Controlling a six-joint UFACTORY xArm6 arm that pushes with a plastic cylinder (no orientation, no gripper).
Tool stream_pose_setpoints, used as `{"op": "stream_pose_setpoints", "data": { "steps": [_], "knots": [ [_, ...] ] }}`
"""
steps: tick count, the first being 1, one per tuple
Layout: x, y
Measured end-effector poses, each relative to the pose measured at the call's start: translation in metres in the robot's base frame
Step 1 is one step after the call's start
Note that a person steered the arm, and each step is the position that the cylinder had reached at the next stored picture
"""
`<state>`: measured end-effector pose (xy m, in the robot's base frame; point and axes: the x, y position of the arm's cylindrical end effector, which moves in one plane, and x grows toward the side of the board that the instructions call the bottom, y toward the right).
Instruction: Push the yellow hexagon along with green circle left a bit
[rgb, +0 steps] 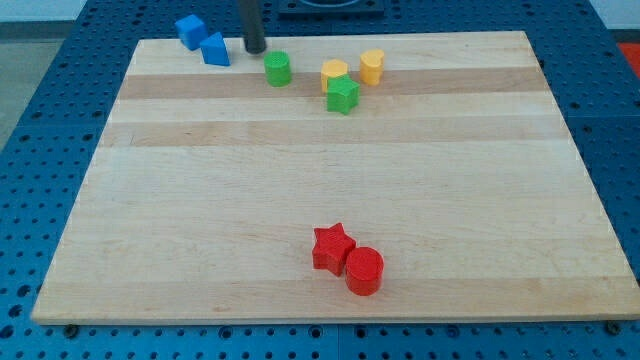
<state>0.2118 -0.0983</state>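
Observation:
The green circle (278, 69) stands near the board's top edge, left of centre. A yellow hexagon (372, 66) stands to its right, and another yellow block (334, 74) sits further right. A green star (343, 95) touches the yellow hexagon from below. My tip (255, 48) is on the board just up and left of the green circle, a small gap apart from it, and to the right of the blue blocks.
A blue cube (190, 30) and a blue triangular block (214, 49) sit at the top left corner. A red star (331, 247) and a red circle (364, 270) touch each other near the bottom centre. The wooden board (200, 200) lies on a blue pegboard table.

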Motion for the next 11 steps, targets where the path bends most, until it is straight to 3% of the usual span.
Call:
{"op": "stream_pose_setpoints", "data": {
  "steps": [3, 9, 11],
  "knots": [
    [0.002, 0.131],
    [0.080, 0.138],
    [0.081, 0.113]
  ]
}}
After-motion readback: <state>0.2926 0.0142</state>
